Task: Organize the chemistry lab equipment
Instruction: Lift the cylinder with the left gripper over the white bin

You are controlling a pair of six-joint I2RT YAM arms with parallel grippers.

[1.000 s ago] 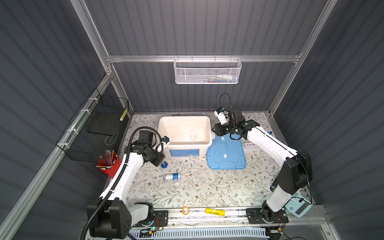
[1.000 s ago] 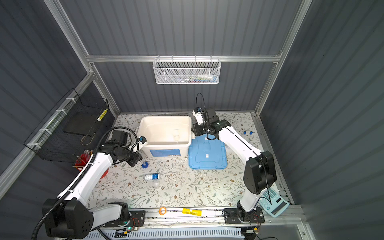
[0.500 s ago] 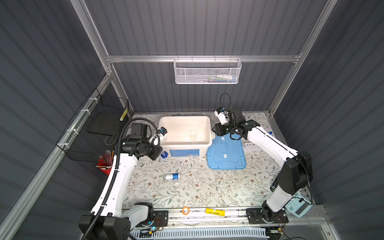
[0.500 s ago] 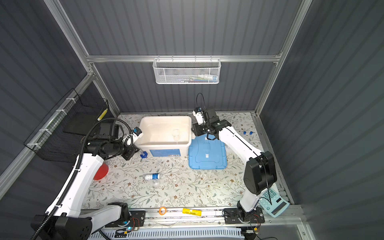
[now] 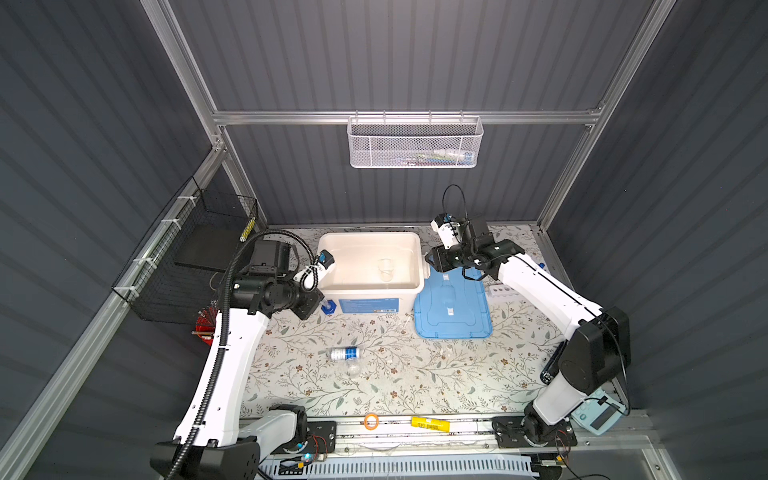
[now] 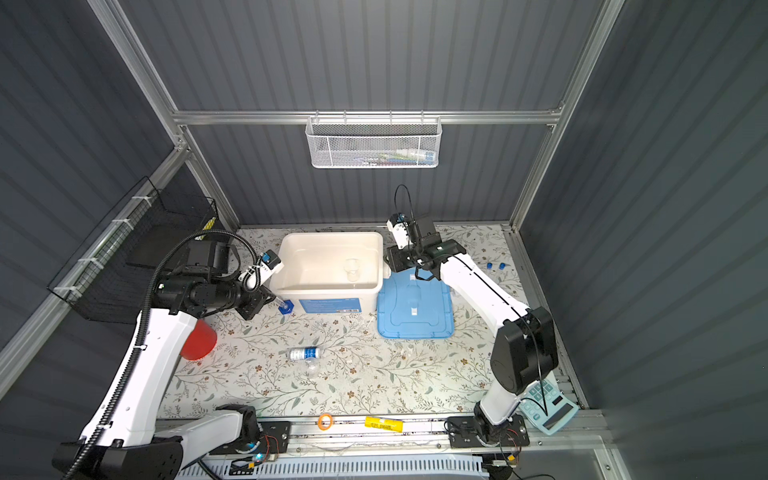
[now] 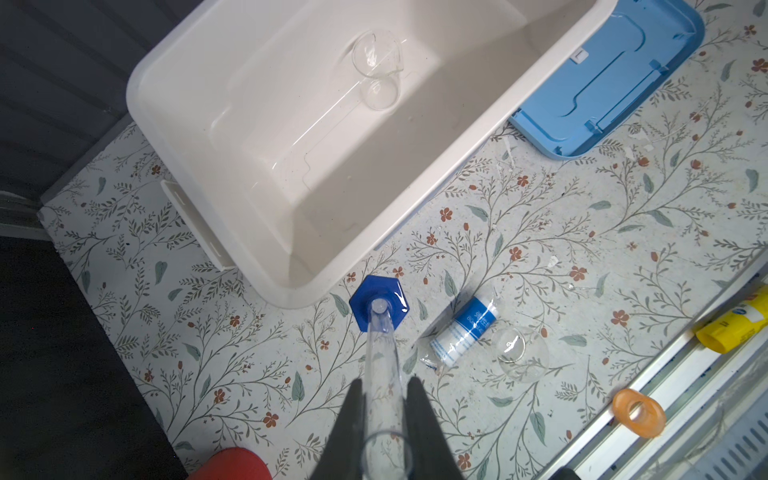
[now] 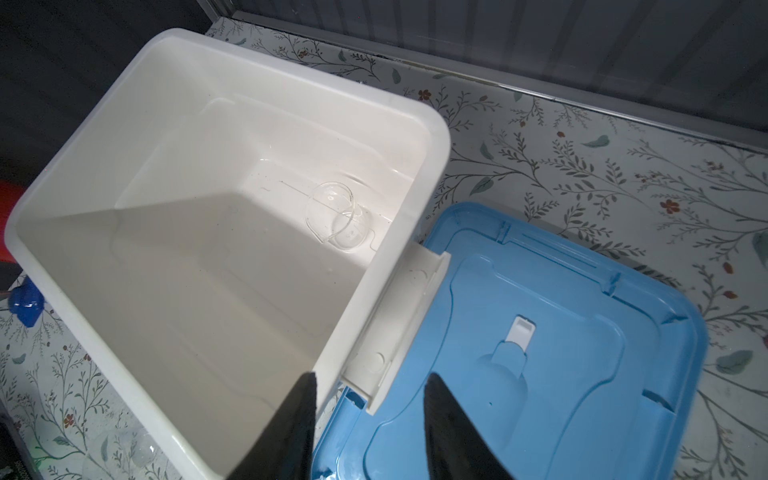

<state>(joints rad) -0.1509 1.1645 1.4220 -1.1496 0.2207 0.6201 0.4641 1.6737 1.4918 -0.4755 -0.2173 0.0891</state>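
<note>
The floral-patterned table top (image 5: 415,374) carries a white bin (image 5: 407,299) at 12 o'clock, with a blue lid (image 5: 453,316) lying flat just beside it on its 3 o'clock side. Near the middle, toward 7 o'clock, a white blue-labelled bottle (image 5: 345,353) lies on its side, with a round flask (image 5: 353,368) just beside it at its 5 o'clock. A red cup (image 6: 199,338) stands at 9 o'clock, and a white holed rack (image 5: 503,289) sits at 2 o'clock.

Clear cylinder (image 7: 380,361), blue hexagonal base (image 7: 395,296)
</note>
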